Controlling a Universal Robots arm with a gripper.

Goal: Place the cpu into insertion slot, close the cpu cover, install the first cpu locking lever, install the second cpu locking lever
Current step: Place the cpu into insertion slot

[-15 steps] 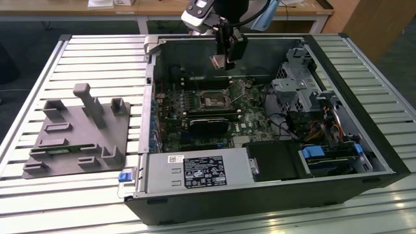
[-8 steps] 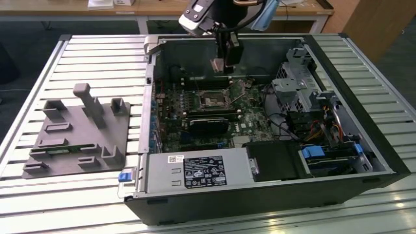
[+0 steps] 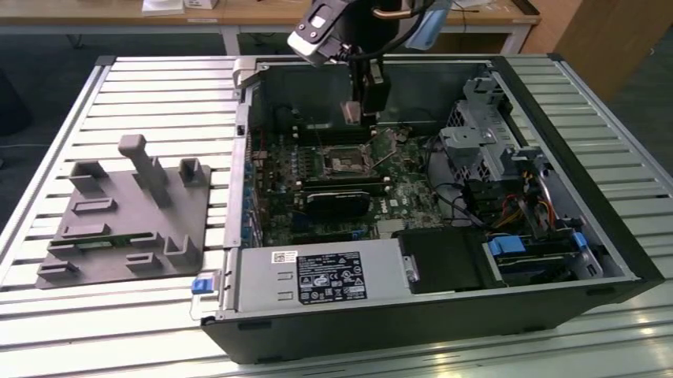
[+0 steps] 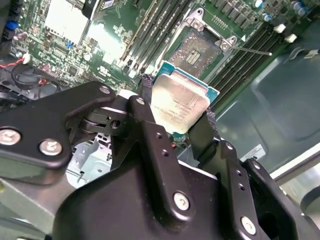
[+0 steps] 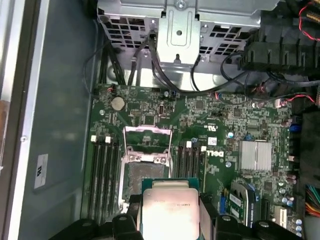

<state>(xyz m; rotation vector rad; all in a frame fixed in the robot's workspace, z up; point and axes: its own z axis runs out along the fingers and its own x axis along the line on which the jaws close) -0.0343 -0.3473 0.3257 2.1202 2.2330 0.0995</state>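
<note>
- The gripper (image 4: pixel 177 102) had its jaws closed narrowly on the cpu (image 4: pixel 181 104), one black finger (image 4: pixel 146 97) on each of two opposite edges. The metal face showed between them. An edge grip probably keeps the pads off the face and the underside clear for seating.
- In the exterior view the gripper (image 3: pixel 361 110) hung inside the open computer case (image 3: pixel 421 331), near its back wall and over the rear part of the motherboard (image 3: pixel 405 197). The case lay on its side on the slatted table (image 3: pixel 63 315).
- The cpu was in the air and not yet seated. In the first wrist view the cpu (image 5: pixel 170 207) sat just beside the insertion slot (image 5: pixel 142 175) and overlapped that slot's near edge. It looked roughly square to the slot.
- The slot was empty, with its dark centre exposed; in the exterior view the slot (image 3: pixel 345 162) lay mid-board, below the gripper.
- The cpu cover (image 5: pixel 148 145) was swung up off the slot's far edge, its window open. That left a clear way down for the chip.
- A locking lever (image 4: pixel 252 50) stuck out free to one side of the slot, unlatched, as the raised cover would require.
- Memory slots (image 5: pixel 102 165) flanked the socket closely, so there was little room on either side for the fingers.
- A grey fixture block (image 3: pixel 126 213) sat on the table, close beside the case, toward the exterior view's left.
- Judgement: first step under way, chip carried but not yet placed. Cover and levers not yet done.
</note>
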